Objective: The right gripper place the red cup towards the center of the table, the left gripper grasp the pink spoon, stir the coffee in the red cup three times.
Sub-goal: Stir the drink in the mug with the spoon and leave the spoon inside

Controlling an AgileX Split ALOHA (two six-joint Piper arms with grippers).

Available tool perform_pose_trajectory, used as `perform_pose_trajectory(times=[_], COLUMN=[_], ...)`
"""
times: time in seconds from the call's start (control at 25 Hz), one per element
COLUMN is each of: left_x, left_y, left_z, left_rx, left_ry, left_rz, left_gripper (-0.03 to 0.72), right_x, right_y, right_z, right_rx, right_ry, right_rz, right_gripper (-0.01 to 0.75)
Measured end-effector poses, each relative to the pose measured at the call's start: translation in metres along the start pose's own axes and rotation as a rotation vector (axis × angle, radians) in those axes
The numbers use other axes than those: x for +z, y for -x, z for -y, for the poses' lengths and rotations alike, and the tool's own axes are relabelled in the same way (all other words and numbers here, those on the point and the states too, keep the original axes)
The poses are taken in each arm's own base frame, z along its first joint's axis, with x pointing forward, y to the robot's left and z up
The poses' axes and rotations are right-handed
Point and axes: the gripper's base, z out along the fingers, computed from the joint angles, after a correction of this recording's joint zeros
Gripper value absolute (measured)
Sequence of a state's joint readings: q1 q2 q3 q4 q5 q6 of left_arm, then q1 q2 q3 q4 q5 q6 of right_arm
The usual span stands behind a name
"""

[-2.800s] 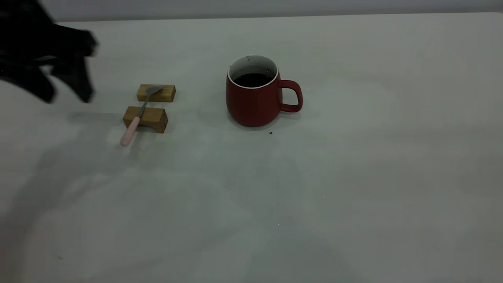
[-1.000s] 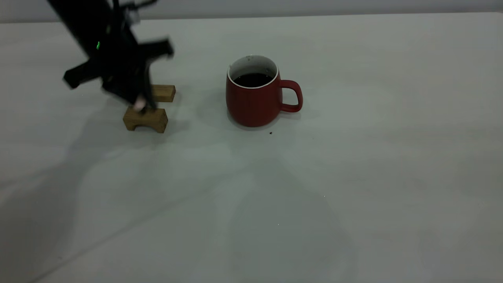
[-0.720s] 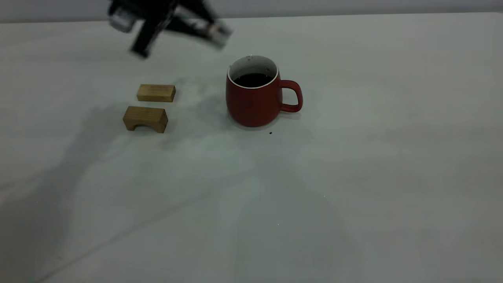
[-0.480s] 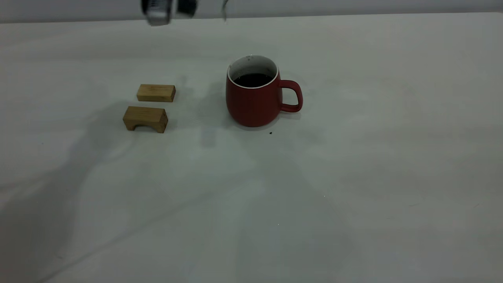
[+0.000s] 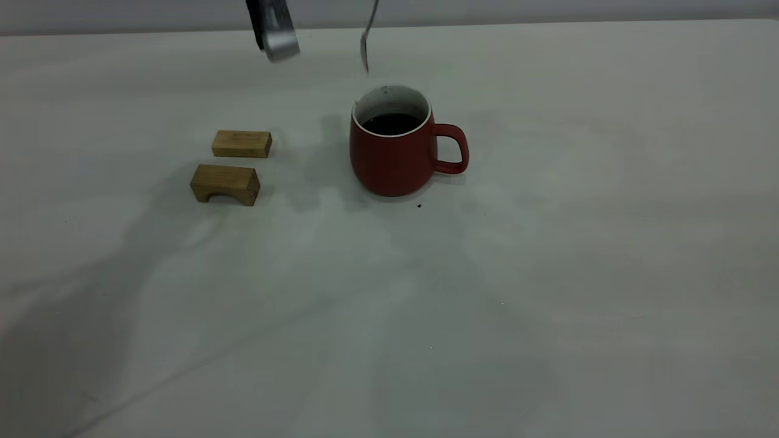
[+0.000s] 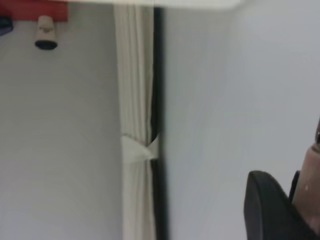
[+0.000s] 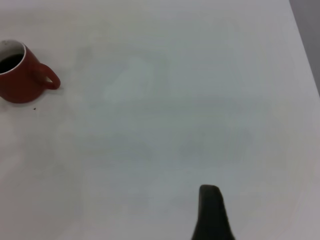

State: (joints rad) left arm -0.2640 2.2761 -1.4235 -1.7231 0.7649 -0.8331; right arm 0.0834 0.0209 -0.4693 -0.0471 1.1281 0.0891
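Spoon hangs bowl-down just above the cup's far rim, its handle out of view. Left of it, two wooden blocks sit on the bench. Left gripper: nearly closed, holding the spoon. Coffee fills the cup.

The off-white table bears the red cup and two wooden blocks well apart.

left pincer: black, silver-grey block | right pincer: black finger
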Motion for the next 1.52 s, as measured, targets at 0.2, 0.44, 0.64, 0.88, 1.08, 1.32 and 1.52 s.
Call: perform_pose_trajectory(times=[0.2, 0.44, 0.64, 0.88, 1.08, 1.32, 1.52], left_x=[0.013, 0.041, 0.063, 0.064, 0.056, 0.068, 0.081], left_y=[0.016, 0.027, 0.049, 0.067, 0.074, 0.068, 0.069], left_z=[-0.001, 0.009, 0.002, 0.001, 0.014, 0.02, 0.009], left_rx=[-0.073, -0.057, -0.1, -0.137, -0.152, -0.117, -0.101], left_ry=[0.005, 0.017, 0.055, 0.07, -0.006, -0.03, 0.033], left_rz=[0.033, 0.02, 0.038, 0.067, 0.098, 0.091, 0.074], left_gripper=[0.133, 0.133, 0.133, 0.133, 0.133, 0.133, 0.133], right_x=[0.0, 0.0, 0.0, 0.0, 0.0, 0.0, 0.0], right_y=[0.0, 0.0, 0.0, 0.0, 0.0, 0.0, 0.0], right_z=[0.0, 0.0, 0.0, 0.0, 0.0, 0.0, 0.0], right_rx=[0.0, 0.0, 0.0, 0.0, 0.0, 0.0, 0.0], right_ry=[0.0, 0.0, 0.0, 0.0, 0.0, 0.0, 0.001], right_rz=[0.0, 0.001, 0.001, 0.001, 0.001, 0.001, 0.001], right_gripper=[0.585, 0.585, 0.585, 0.584, 0.584, 0.584, 0.584])
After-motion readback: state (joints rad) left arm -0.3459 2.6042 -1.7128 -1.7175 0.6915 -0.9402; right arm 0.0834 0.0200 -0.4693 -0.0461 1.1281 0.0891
